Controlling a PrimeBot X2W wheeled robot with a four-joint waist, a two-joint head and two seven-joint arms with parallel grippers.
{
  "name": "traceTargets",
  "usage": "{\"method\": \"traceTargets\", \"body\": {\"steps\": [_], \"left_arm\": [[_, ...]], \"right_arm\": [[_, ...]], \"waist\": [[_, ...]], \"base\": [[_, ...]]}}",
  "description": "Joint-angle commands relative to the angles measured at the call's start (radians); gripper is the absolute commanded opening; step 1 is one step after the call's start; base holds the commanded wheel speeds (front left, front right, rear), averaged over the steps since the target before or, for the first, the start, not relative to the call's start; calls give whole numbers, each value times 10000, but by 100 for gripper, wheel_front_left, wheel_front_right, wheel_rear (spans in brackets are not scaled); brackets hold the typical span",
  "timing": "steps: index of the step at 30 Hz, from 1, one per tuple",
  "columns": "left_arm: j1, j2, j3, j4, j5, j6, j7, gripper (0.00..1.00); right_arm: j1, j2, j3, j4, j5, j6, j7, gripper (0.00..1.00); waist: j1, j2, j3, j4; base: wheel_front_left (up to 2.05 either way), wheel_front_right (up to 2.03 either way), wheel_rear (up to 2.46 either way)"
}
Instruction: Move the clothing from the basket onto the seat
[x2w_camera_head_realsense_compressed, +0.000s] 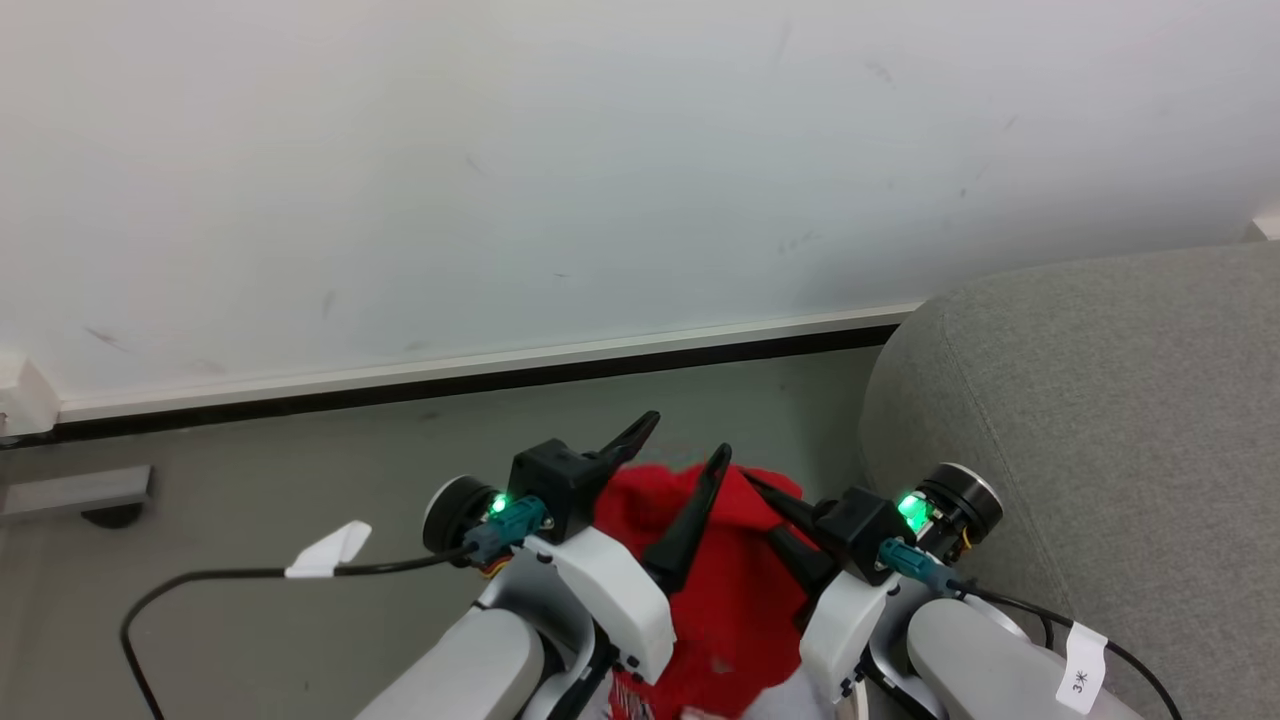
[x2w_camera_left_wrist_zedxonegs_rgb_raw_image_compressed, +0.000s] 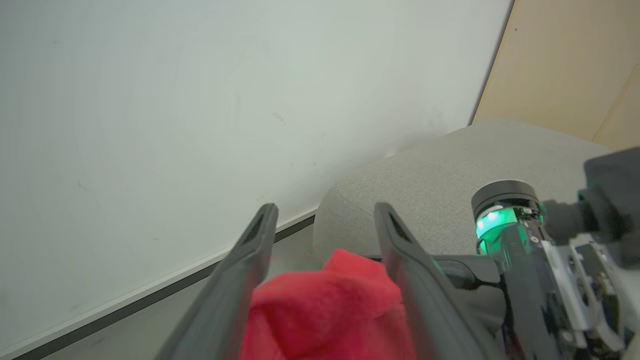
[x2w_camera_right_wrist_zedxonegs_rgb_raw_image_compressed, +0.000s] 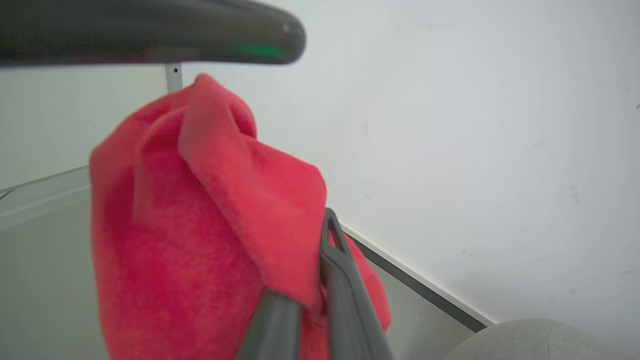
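In the head view the red garment (x2w_camera_head_realsense_compressed: 730, 600) sits at 6 o'clock between the two arms, its lower part cut off by the bottom edge, where a white patch is too clipped to read. The left gripper (x2w_camera_head_realsense_compressed: 686, 436) has its fingers spread to either side of the cloth's top fold without clamping it. The right gripper (x2w_camera_head_realsense_compressed: 765, 500) is pinching the fabric; in its wrist view one fingertip is buried under the fold. The seat (x2w_camera_head_realsense_compressed: 1100, 420) lies at the garment's 3 o'clock, partly out of frame.
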Motion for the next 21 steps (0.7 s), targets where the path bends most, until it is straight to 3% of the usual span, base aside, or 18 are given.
{"method": "traceTargets", "body": {"steps": [1, 21], "left_arm": [[-59, 41, 3, 26, -46, 42, -12, 100], [128, 155, -77, -28, -167, 176, -21, 100]], "right_arm": [[119, -60, -47, -63, 52, -21, 5, 0], [12, -339, -688, -300, -47, -21, 5, 0]], "waist": [[0, 0, -12, 20], [0, 0, 31, -162]], "base": [[0, 0, 0], [0, 0, 0]]}}
